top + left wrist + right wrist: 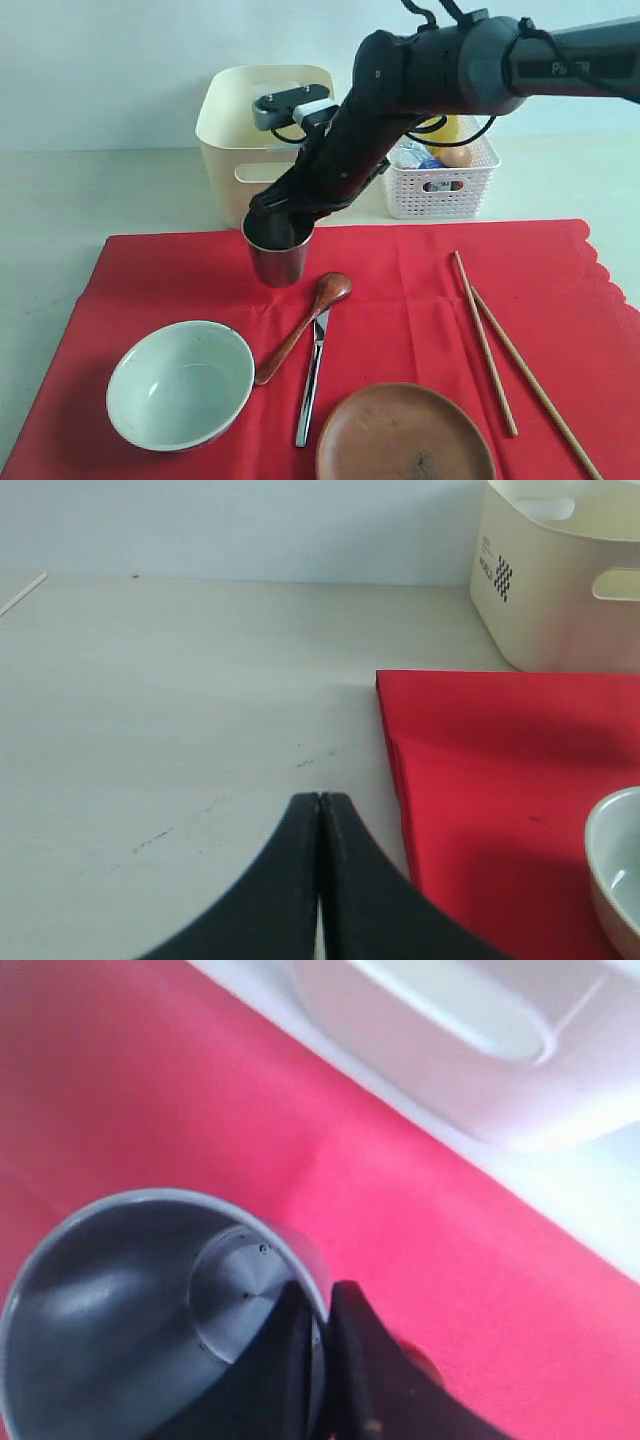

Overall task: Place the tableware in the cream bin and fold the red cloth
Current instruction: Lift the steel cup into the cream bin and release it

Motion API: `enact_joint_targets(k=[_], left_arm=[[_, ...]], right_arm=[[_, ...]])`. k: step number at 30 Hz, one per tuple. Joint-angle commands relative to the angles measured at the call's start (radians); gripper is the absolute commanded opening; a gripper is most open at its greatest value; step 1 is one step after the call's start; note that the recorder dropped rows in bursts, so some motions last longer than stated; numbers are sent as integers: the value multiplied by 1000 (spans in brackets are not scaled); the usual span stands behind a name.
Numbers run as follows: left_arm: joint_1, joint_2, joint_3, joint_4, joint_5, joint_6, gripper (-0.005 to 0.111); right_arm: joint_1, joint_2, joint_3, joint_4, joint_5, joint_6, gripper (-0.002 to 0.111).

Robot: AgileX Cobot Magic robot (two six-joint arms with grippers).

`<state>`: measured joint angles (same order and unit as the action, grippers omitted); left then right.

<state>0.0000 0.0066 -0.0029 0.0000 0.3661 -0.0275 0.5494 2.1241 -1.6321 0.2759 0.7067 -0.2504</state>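
Clearing so far: nothing has gone into the cream bin (240,130); every piece of tableware but the cup is on the red cloth (420,280).
Cup: the steel cup (278,258) is held just off the cloth towards the far edge of the surface, left of the middle and just in front of the bin.
Bowl: the pale bowl (180,385) sits near the front left corner of the surface.
Spoon and knife: the wooden spoon (300,330) and the table knife (312,385) lie side by side around the middle, touching or nearly so.
Plate: the brown plate (405,435) is at the front edge, partly cut off.
Chopsticks: the chopsticks (485,342) lie on the right half, angled towards the front right corner.
Cloth: spread flat, not yet folded; that step can only come once it is cleared.
Step in hand: by the look of it, the cup is the first piece to go, gripped and already being lifted.
Right pincer: the right pincer (318,1310) is pinching the cup's rim, one jaw inside the wall and one outside.
Left pincer: the left pincer (320,805) is pressed together and holds nothing, over bare surface beside the cloth's left edge.
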Motion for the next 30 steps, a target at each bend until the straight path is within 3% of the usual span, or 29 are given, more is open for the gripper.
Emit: enact_joint_targets(k=[1,9,19,30], left_arm=[[-1,-7,3,0,-13,4,0],[-1,-7,3,0,-13,4,0],[-1,-7,3,0,-13,4,0],[-1,-7,3,0,-13,4,0]], right_arm=[[-3,-61,-4,5,-18,-16,0],[-3,-145,-4,5,-83,-16,0],[-6,-191,-12,4,-323,-16,0],[-88,1,-326,15,-206,-14,0]])
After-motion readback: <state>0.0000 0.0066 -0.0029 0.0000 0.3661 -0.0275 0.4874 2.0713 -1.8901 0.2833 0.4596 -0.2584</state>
